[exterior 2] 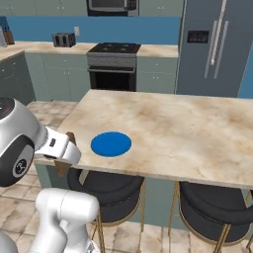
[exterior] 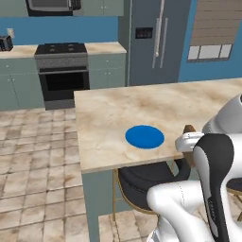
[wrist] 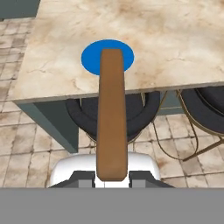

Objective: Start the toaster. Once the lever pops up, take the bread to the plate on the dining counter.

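Observation:
My gripper (wrist: 112, 176) is shut on the bread (wrist: 112, 113), a thin brown slice seen edge-on and pointing at the blue plate (wrist: 92, 59). The plate (exterior: 144, 136) lies flat near the front edge of the dining counter (exterior: 108, 108). My hand (exterior 2: 59, 147) hovers just off that edge, on the near side of the plate (exterior 2: 111, 144), with the bread (exterior 2: 69, 136) sticking out above and below it. A brown tip of the bread (exterior: 189, 128) shows above the wrist. The toaster (exterior 2: 63, 39) stands far off on the back worktop, also at the far left (exterior: 4, 43).
Black round stools (exterior 2: 106, 190) (exterior 2: 217, 205) are tucked under the counter's overhang, right below my hand. An oven range (exterior: 61, 71) and a grey fridge (exterior: 156, 38) line the back wall. Tiled floor (exterior: 38, 156) lies open to the left of the island.

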